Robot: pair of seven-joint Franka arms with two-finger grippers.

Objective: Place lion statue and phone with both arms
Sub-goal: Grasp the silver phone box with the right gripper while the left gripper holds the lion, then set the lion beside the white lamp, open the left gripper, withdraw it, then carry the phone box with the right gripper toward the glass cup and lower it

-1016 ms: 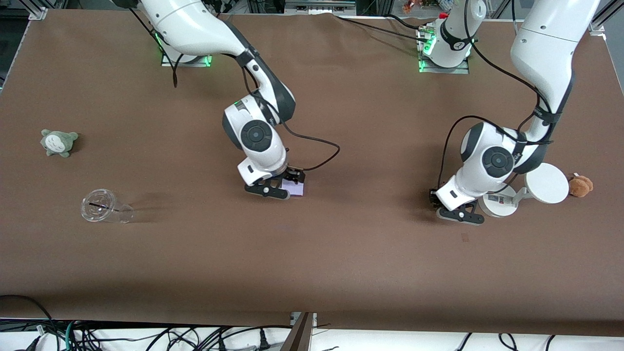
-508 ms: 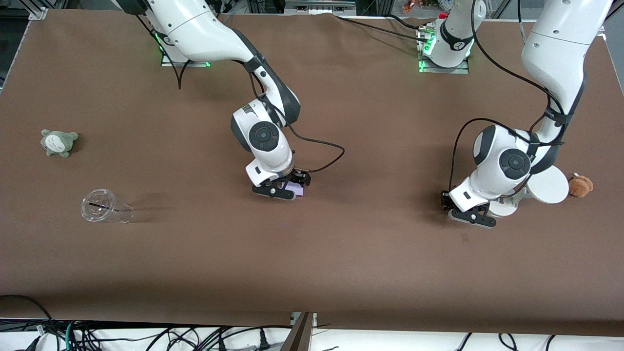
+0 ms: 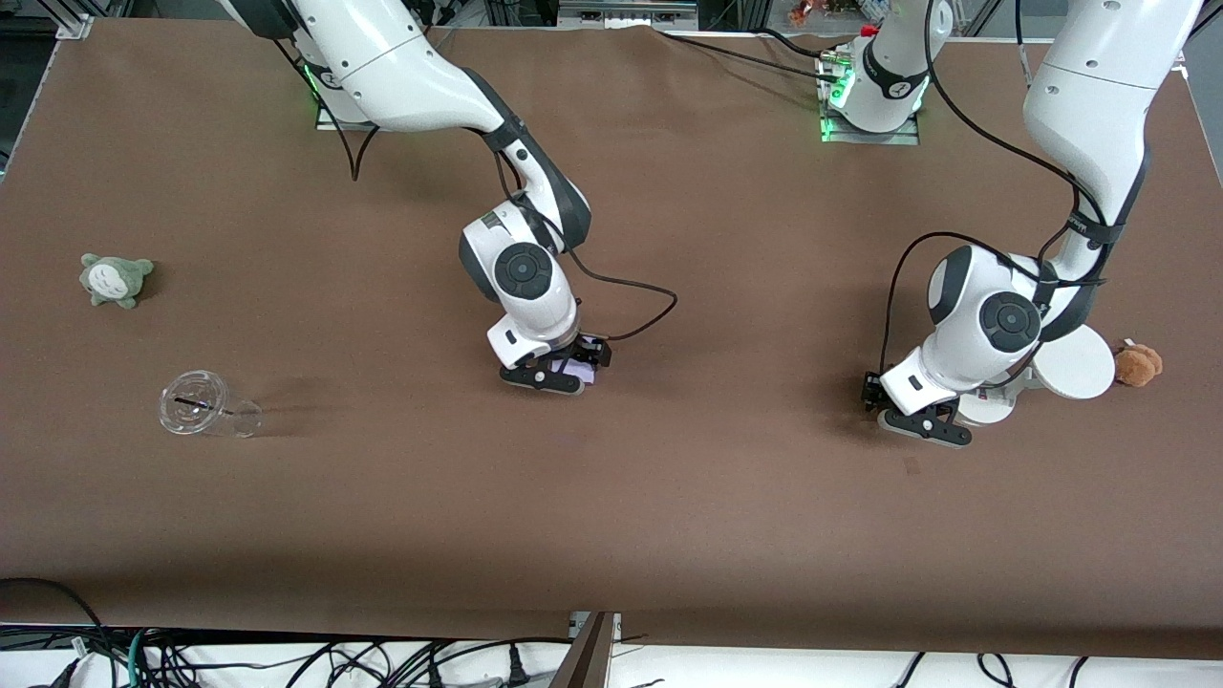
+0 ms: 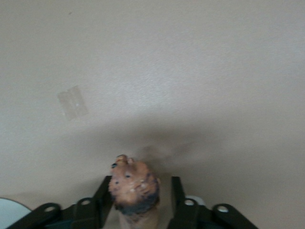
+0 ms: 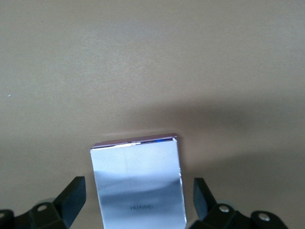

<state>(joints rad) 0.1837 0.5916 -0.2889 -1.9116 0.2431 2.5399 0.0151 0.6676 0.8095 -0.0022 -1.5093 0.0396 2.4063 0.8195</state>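
Observation:
The phone [image 5: 137,186], a pale lavender rectangle marked HUAWEI, lies flat on the brown table near its middle. Only a corner of it [image 3: 588,375] shows in the front view. My right gripper [image 3: 557,374] is low over it. In the right wrist view the gripper [image 5: 139,188] is open, with a gap on each side of the phone. The lion statue [image 4: 134,186], orange-brown with a dark mane, sits between the fingers of my left gripper [image 4: 141,186]. One finger touches it and a small gap shows at the other. The left gripper [image 3: 923,424] is low beside the white stand and hides the lion in the front view.
A white round-based stand [image 3: 986,407] with a disc [image 3: 1075,363] stands by the left gripper, a brown plush [image 3: 1139,364] beside it. A clear cup [image 3: 201,404] lies on its side and a grey-green plush [image 3: 115,278] sits toward the right arm's end.
Both grippers have shifted toward the left arm's end of the table. The right gripper now covers more of the phone. The left gripper now hides part of the stand's base.

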